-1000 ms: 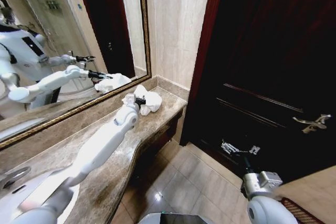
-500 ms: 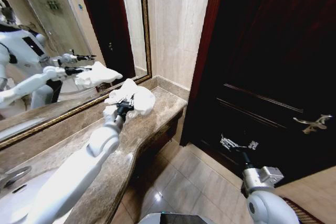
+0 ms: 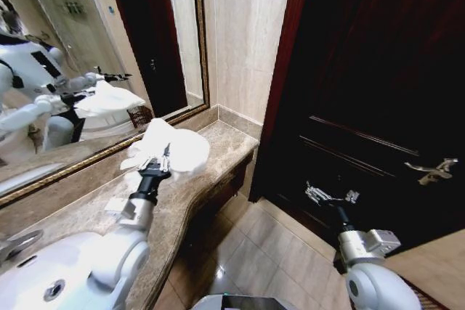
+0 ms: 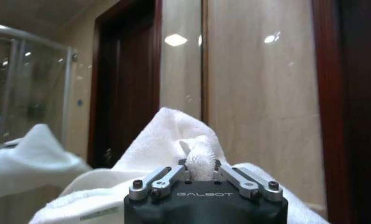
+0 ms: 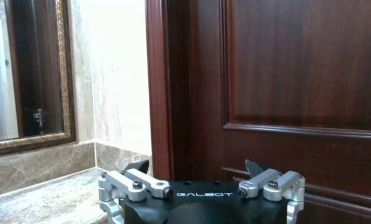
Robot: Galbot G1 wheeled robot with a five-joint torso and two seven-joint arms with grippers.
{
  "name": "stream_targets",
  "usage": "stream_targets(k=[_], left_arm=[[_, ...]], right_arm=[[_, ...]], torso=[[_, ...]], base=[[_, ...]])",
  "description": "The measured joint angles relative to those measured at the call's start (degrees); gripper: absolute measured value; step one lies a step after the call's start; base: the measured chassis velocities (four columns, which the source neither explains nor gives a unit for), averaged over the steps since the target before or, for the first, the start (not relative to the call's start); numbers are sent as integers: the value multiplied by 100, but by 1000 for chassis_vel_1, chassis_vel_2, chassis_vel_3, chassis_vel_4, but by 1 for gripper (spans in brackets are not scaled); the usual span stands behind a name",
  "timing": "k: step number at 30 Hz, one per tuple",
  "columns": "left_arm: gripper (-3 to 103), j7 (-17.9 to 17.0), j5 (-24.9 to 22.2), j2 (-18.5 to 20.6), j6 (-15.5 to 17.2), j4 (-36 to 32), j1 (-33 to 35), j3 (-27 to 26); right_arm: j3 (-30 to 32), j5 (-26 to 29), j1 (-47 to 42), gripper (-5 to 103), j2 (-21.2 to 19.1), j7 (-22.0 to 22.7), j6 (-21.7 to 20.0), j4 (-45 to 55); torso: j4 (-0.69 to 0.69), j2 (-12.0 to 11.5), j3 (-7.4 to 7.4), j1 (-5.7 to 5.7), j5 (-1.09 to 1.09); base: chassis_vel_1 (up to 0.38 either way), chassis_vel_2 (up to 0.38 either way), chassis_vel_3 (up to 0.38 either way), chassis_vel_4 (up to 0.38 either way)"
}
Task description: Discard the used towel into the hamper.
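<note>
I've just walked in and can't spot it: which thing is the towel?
Find the gold-framed mirror above the brown marble counter. Near the counter's far end, the robot's left hand pinches a crumpled white towel; it is the one soft white cloth there.

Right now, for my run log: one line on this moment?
left gripper: shut on towel, above counter | right gripper: open, by door

Marble counter (image 3: 211,172) — sink (image 3: 43,281) inset

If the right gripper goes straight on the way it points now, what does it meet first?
Probably the dark wooden door: the open right gripper faces its panel and frame, nothing visible between. Depth is unclear.
</note>
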Motion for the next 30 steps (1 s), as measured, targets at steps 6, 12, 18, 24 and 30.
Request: stream_targets(k=[6, 12, 18, 24, 30], left_arm=[[12, 771, -376, -38, -597, 206, 151, -127], [12, 1525, -833, 11, -773, 403, 167, -160], [12, 1496, -490, 30, -784, 625, 255, -157], [12, 1105, -323, 63, -540, 523, 276, 91], [12, 785, -198, 82, -253, 356, 233, 492]], right_arm=[[65, 132, -16, 100, -99, -3, 5, 46], [85, 214, 13, 100, -146, -1, -3, 89], [58, 233, 58, 100, -149, -72, -45, 128], [81, 186, 54, 100, -130, -136, -107, 178], [161, 162, -47, 100, -98, -137, -169, 253]], torso=[[-1, 0, 0, 0, 0], [-1, -1, 1, 1, 0], [0, -1, 1, 1, -1], [-1, -1, 1, 1, -1], [-1, -1, 1, 1, -1]], base=[[0, 0, 0, 0], [0, 0, 0, 0], [0, 0, 0, 0], [0, 0, 0, 0], [0, 0, 0, 0]])
